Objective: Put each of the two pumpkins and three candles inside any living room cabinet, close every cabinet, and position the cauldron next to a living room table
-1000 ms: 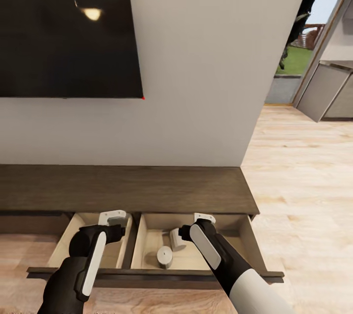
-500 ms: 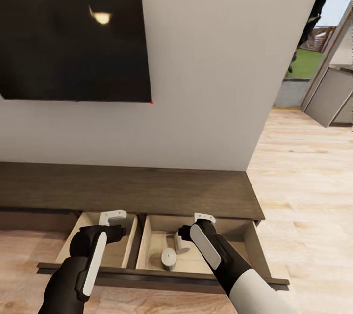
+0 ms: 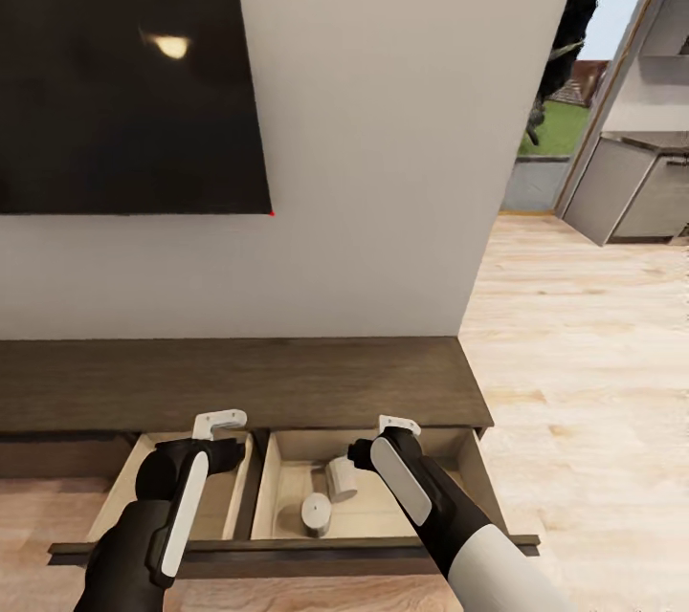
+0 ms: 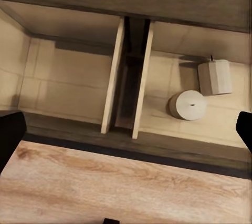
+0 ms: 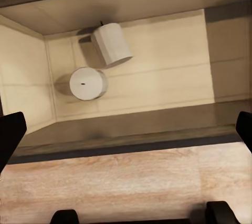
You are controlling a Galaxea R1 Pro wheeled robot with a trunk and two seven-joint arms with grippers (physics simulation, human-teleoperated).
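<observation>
- The cabinet (image 3: 239, 382) sits low against the white wall, under the black TV (image 3: 124, 96), and its two drawers are both pulled out side by side.
- Left drawer (image 3: 124, 488) shows just its pale beige floor.
- Right drawer (image 3: 459, 469) has two white candles in it — one upright candle (image 3: 317, 512) with its wick dot facing up, and one tipped candle (image 3: 342, 478) lying on its side just behind it, toward the wall. Near each other, can't tell if they touch.
- Left tool (image 3: 220, 421) hangs over the left drawer. In its wrist cam the dark fingertips (image 4: 10, 137) sit way apart at both edges with nothing between them, so it's spread wide and carrying nothing.
- Right tool (image 3: 398, 424) hovers over the right drawer, same deal — fingertips (image 5: 10, 134) far apart, released, no load.
- Wooden floor (image 3: 574, 354) runs off to the right toward a doorway with grey cupboards (image 3: 632, 196) and some greenery outside.
</observation>
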